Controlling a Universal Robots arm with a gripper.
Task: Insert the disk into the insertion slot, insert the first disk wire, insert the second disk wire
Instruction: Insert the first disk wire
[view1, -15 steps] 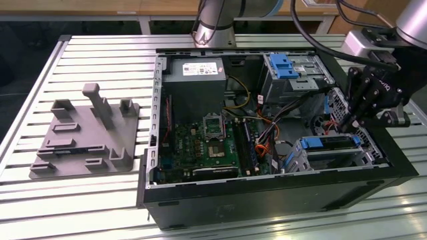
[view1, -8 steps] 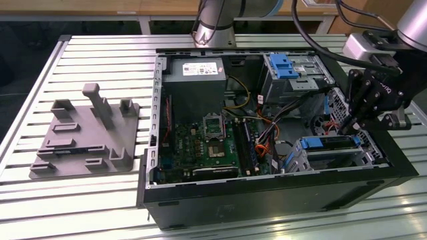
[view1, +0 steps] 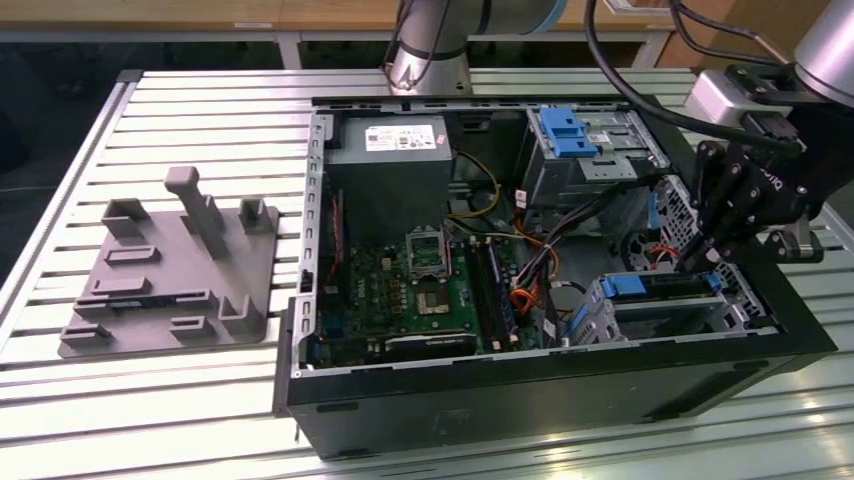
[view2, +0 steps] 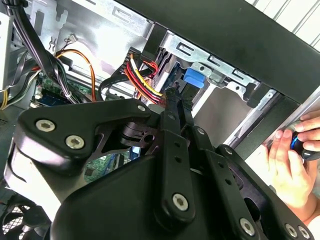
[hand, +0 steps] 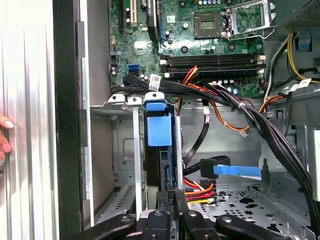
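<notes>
The disk (hand: 159, 128) sits in the insertion slot (view1: 674, 318). I see only its one blue tabbed end, because the cage hides the body. The long axis runs down into the slot, tab toward the case's (view1: 561, 390) open side. One gripper (view1: 690, 264) hangs just above it, with two fingers (view2: 171, 107) nearly closed. They most likely pinch something. One hand (view2: 289, 169) is beside the case.

- I found the disk (hand: 159, 131) filling the insertion slot (hand: 136, 150).
- A cable bundle (hand: 240, 107) crossed the free bay beside it.
- A hand (view2: 290, 167) lay outside the case wall (hand: 65, 125).
</notes>
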